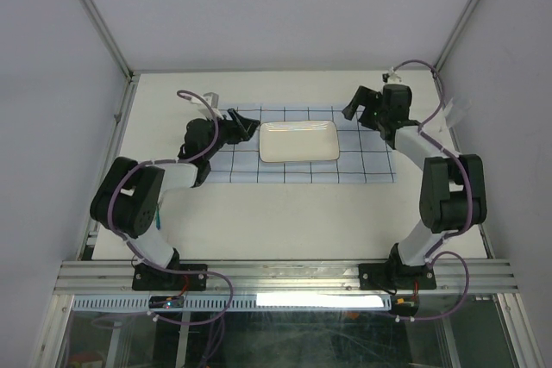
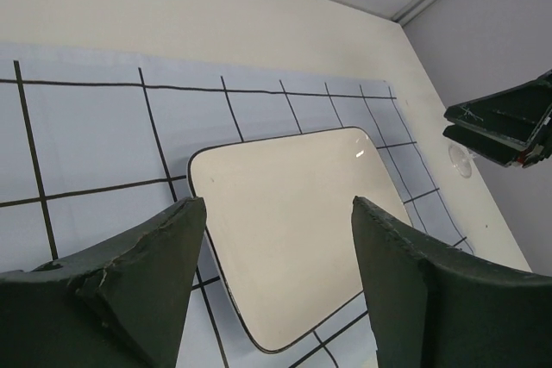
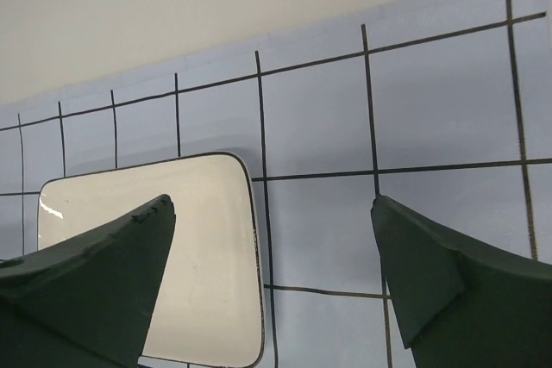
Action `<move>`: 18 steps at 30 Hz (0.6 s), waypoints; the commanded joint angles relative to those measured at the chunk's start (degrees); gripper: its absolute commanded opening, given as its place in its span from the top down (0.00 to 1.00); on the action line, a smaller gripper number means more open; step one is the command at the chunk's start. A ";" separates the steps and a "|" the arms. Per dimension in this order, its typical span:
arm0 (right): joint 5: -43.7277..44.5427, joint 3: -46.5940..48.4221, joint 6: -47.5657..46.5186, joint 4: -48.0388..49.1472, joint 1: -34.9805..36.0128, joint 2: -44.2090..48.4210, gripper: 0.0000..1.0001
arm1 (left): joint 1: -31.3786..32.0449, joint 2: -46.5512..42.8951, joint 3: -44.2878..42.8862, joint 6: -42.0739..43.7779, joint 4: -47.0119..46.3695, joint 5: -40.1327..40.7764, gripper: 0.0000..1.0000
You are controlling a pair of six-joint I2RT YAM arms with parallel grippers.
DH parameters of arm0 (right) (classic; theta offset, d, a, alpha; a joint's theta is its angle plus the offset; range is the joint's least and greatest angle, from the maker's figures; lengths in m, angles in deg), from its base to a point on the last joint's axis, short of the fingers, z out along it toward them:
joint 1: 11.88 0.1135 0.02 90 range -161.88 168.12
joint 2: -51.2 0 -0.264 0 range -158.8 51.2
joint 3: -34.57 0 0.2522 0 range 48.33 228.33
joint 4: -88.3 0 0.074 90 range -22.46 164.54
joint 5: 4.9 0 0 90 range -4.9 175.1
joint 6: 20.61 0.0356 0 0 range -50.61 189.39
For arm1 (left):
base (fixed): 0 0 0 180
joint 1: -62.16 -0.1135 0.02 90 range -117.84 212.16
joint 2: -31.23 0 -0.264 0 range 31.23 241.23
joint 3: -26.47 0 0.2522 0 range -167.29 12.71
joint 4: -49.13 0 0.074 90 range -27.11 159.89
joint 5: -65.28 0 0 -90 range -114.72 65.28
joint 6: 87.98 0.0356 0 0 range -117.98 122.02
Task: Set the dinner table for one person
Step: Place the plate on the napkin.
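Observation:
On the cream-white dinner table (image 1: 285, 213) lies a pale-blue cloth (image 1: 362, 165) with dark grid lines. A white rectangular plate (image 1: 298, 141) with a thin dark rim rests flat in the cloth's middle. My left gripper (image 1: 246, 125) hovers at the plate's left end. In the left wrist view its jaws (image 2: 276, 204) stand open over the plate (image 2: 293, 230), holding nothing. My right gripper (image 1: 355, 109) hangs over the cloth's far right part. In the right wrist view it (image 3: 272, 200) is wide open above the plate's edge (image 3: 207, 239) and the cloth (image 3: 319, 127), with nothing between its fingers.
Aluminium rails (image 1: 285, 275) run along the near edge where both arm bases are bolted. Grey enclosure walls and slanted posts (image 1: 95, 15) close the table in at the back and sides. Bare tabletop (image 1: 285, 96) lies beyond the cloth.

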 commanded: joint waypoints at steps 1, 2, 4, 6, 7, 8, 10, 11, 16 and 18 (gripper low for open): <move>3.70 3.17 -5.17 -3.13 -0.14 5.20 0.01 | -0.73 -6.94 -0.93 3.66 3.88 1.76 0.29; 3.69 3.17 -5.77 -3.58 -0.15 5.78 0.01 | -0.74 -7.93 -1.16 3.80 4.87 1.77 0.29; 3.45 3.41 -6.24 -4.62 -0.12 6.70 0.01 | -0.74 -8.78 -2.10 4.23 7.34 1.73 0.28; 3.35 3.51 -6.58 -5.42 -0.17 6.97 0.01 | -0.74 -9.09 -2.17 4.22 8.25 2.10 0.28; 3.25 3.56 -6.66 -5.76 -0.20 6.82 0.01 | -0.74 -8.99 -1.95 3.87 7.97 2.18 0.27; 2.96 3.60 -6.78 -5.95 -0.19 6.57 0.01 | -0.74 -8.74 -1.62 3.38 7.41 2.02 0.27; 1.65 3.41 -6.90 -6.03 -0.16 5.97 0.01 | -0.74 -7.73 -1.06 2.40 6.14 1.55 0.27; 1.03 3.30 -6.78 -5.97 -0.16 5.65 0.01 | -0.72 -7.06 -1.02 1.98 5.61 1.32 0.27; -0.79 2.64 -6.34 -4.56 0.26 4.69 0.01 | -0.75 -2.97 -1.15 -0.37 3.20 -0.62 0.28; -1.79 3.13 -6.13 -4.58 0.43 3.91 0.01 | -0.72 -1.34 -1.29 -1.21 2.59 -1.05 0.28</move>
